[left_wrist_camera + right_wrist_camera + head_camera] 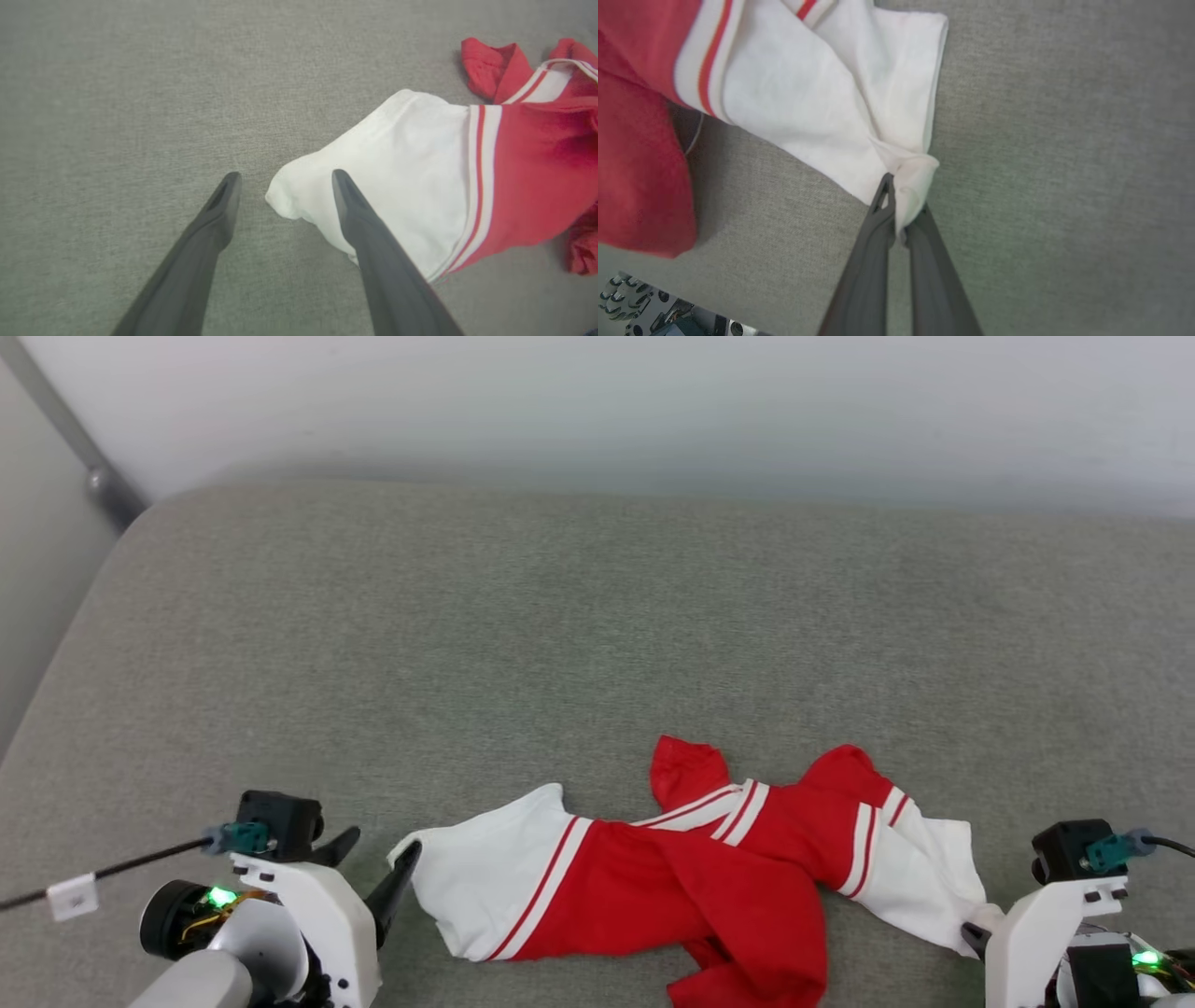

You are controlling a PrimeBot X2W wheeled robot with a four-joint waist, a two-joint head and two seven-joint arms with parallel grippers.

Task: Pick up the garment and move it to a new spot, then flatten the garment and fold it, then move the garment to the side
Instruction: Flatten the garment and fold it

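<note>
The garment [691, 882], a red jersey with white sleeves and red-white striped trim, lies crumpled on the grey cushion near its front edge. My left gripper [373, 866] stands open right at the tip of the left white sleeve [387, 172]; one finger lies over the sleeve's edge, the other on bare fabric beside it. My right gripper [903, 200] is shut on the corner of the right white sleeve [840, 102], which bunches up between its fingertips. The garment's lettering is hidden.
The grey cushion [560, 635] stretches wide beyond the garment toward a pale wall. A grey metal rail [84, 457] runs at the far left corner. Part of the robot's wheeled base [626, 303] shows below the cushion's edge in the right wrist view.
</note>
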